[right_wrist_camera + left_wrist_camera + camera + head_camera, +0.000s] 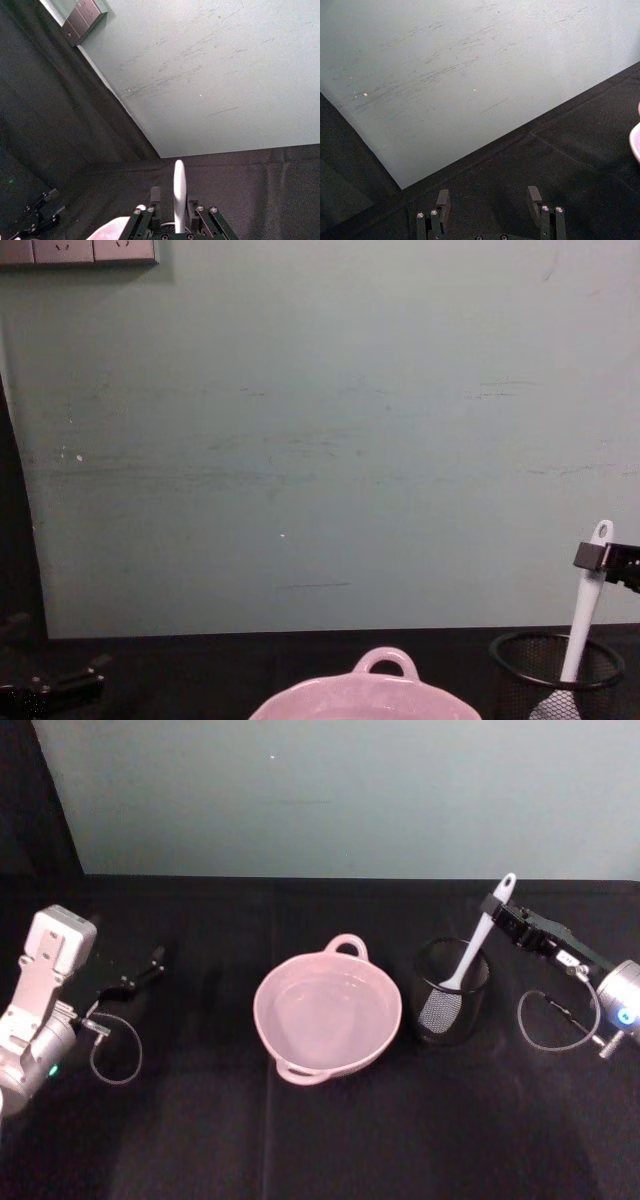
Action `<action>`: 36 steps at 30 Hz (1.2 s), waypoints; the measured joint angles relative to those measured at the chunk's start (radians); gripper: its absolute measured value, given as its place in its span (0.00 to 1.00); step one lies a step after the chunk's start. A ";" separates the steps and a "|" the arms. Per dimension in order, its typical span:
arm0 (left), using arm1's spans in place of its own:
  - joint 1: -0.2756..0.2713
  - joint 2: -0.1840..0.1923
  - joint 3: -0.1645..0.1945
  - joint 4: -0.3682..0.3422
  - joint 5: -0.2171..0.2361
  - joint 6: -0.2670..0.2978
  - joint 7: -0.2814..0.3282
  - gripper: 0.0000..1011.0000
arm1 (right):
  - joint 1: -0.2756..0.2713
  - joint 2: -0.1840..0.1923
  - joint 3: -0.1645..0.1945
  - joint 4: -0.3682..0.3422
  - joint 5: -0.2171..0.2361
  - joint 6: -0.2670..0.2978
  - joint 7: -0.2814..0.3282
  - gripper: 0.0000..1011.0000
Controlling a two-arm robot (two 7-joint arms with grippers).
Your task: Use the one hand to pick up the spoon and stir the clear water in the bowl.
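The long slim white plastic spoon (478,942) stands slanted in a black wire-mesh cup (452,992), head down inside the mesh and handle leaning up and out toward the robot's right. That lean puts the upper handle where the right arm's black boxy gripper (496,906) can reach it from the side, and the fingers are opening loosely around the handle just under its small oval hole; from the wrist camera the white handle (179,192) rises between the two slightly open fingers. Just to the cup's left sits the wide, glossy pale pink bowl (385,1032) with clear water, near enough, I'd say, for a short lift and carry across. The left gripper (489,200) rests parked on the black cloth well off to the left, fingers spread with nothing between them.
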State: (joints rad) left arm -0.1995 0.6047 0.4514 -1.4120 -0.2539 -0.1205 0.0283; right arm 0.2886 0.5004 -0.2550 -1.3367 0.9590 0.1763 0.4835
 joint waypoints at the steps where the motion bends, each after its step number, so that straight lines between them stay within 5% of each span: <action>1: 0.000 0.000 0.000 0.000 0.000 0.000 0.000 1.00 | 0.000 0.000 0.000 0.000 0.000 0.000 0.000 0.32; 22: 0.000 0.000 0.000 0.000 0.000 0.000 0.000 1.00 | -0.001 -0.001 0.002 -0.002 -0.003 0.000 0.001 0.96; 36: 0.000 0.000 0.000 0.000 0.000 0.000 0.000 1.00 | -0.004 0.042 -0.041 -0.021 -0.042 -0.037 -0.027 0.99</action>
State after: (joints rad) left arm -0.1996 0.6047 0.4514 -1.4120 -0.2539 -0.1205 0.0283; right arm 0.2847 0.5419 -0.2961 -1.3578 0.9171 0.1394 0.4563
